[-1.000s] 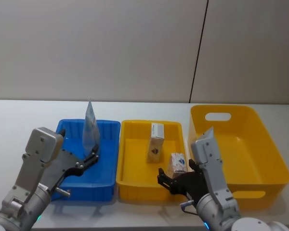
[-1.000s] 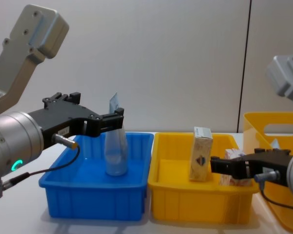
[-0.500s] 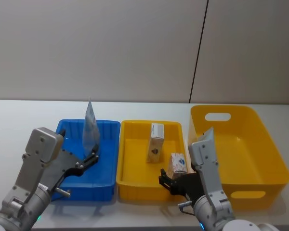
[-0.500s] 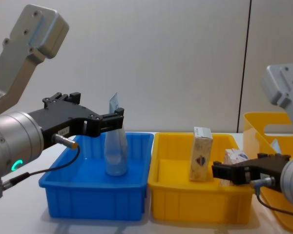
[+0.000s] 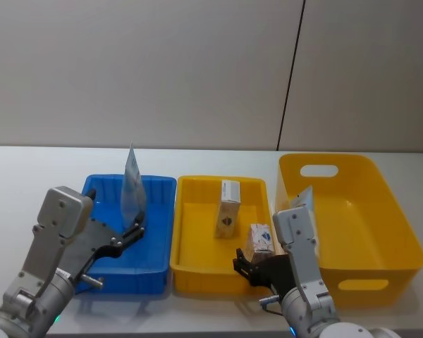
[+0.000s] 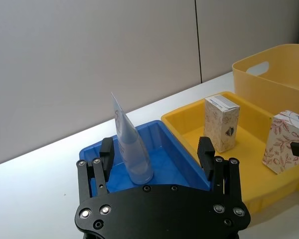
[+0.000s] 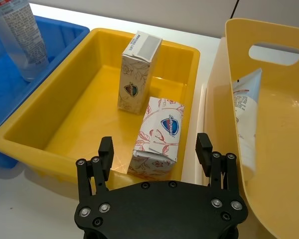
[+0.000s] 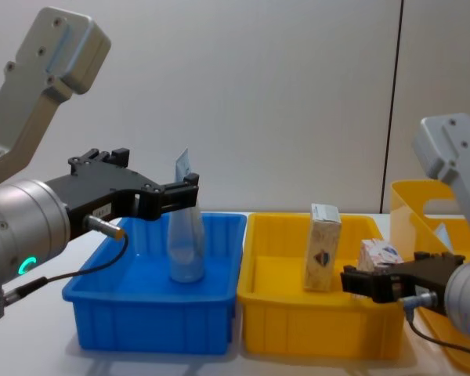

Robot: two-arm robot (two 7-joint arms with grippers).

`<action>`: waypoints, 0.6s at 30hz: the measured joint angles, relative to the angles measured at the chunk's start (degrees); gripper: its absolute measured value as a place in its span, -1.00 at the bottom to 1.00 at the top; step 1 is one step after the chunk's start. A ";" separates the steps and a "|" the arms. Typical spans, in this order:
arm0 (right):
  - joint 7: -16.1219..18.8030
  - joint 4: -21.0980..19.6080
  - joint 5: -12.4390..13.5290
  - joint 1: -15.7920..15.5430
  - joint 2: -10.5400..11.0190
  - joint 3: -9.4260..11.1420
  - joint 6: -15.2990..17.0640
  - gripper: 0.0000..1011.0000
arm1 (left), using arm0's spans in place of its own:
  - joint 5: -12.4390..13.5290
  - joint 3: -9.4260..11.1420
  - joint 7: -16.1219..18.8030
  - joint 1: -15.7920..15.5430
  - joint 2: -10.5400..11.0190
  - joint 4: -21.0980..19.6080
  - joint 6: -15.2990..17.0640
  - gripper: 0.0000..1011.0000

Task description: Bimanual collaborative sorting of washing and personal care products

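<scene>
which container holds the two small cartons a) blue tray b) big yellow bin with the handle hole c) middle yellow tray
c: the rear carton and the front carton both sit inside the middle yellow tray.

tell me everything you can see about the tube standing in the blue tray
The tube is a soft, pale blue, see-through plastic squeeze tube with small print on its side. It stands upright on its round end on the floor of the blue tray, with its flat crimped end pointing up, and widens from the crimp down to the base. The left gripper is open with the tube beyond its fingertips, not yet between the fingers.
</scene>
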 joint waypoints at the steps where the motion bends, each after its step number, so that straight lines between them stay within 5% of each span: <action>1: -0.06 0.15 -0.09 0.05 -0.06 0.00 -0.04 0.98 | 0.00 0.00 0.00 0.00 0.00 0.00 0.00 0.98; 10: -0.32 0.66 -0.41 0.18 -0.28 0.00 -0.21 0.88 | 0.00 0.00 0.00 0.00 0.00 0.00 0.00 0.98; 18: -0.41 0.91 -0.56 0.24 -0.39 0.00 -0.31 0.43 | 0.00 0.00 0.00 0.00 0.00 0.00 0.00 0.98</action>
